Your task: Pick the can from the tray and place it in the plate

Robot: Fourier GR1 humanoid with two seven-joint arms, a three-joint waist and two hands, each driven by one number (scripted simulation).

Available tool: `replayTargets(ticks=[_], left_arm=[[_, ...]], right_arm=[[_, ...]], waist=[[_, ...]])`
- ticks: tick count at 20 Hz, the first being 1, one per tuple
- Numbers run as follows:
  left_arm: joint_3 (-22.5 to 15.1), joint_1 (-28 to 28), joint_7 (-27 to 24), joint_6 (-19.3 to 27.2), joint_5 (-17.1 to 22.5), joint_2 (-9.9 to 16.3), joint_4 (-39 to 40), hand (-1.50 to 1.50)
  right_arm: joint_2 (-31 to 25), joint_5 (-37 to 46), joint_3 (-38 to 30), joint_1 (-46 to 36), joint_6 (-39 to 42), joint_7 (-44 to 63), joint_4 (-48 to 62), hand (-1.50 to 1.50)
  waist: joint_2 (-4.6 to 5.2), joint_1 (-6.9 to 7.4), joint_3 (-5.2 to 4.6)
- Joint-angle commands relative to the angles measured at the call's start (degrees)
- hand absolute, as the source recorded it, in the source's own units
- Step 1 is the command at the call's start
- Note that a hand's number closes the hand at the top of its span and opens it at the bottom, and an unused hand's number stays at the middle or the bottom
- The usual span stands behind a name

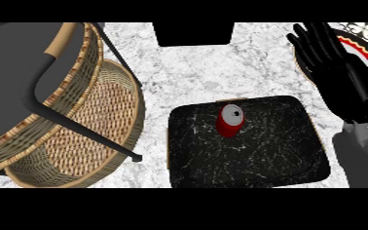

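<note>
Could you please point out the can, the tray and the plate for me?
can point(230, 121): head view, on its red side, below the silver top.
tray point(273, 161): head view, on a bare part of its black floor.
plate point(357, 41): head view, on its patterned rim beside the hand.

Bare desk point(201, 73) between the wicker basket point(86, 126) at the left edge and the black tray point(280, 156) near the front edge. Red can point(230, 120) upright on the tray, bare tray all around. Right hand point(327, 61) over the plate point(356, 41) at the right edge.
</note>
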Motion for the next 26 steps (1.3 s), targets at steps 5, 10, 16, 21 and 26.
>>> replayTargets(ticks=[5, 10, 16, 21, 26], left_arm=[[-7.0, -2.6, 5.1, -5.7, 8.8, -9.3, 5.3, 0.00], [-7.9, 0.1, 2.7, -9.0, 15.1, -10.1, 3.8, 0.00], [-8.5, 2.0, 0.6, -10.8, 18.0, -10.4, 4.9, 0.00], [-8.3, 0.7, 0.5, -11.3, 18.6, -8.7, 6.8, 0.00], [-8.2, 2.0, -0.1, -11.9, 20.1, -7.7, 5.4, 0.00]], right_arm=[[-6.8, 2.8, -8.4, -6.9, -2.4, 0.1, 4.1, 1.50], [-11.6, 18.5, -9.6, -1.8, -12.6, -0.2, 7.3, -1.50], [-5.7, 18.8, -8.4, 1.3, -15.4, -7.0, 5.0, -1.50], [-9.2, 22.2, -4.6, 3.5, -11.9, -5.0, 3.4, -1.50], [-17.2, 26.1, 2.4, 4.2, -2.3, 1.8, 3.4, -1.50]], waist=[[2.12, -0.01, -1.86], [2.78, -3.01, -2.10], [2.06, -1.86, -1.76], [2.06, -2.86, -1.96], [2.05, -1.48, -2.23]])
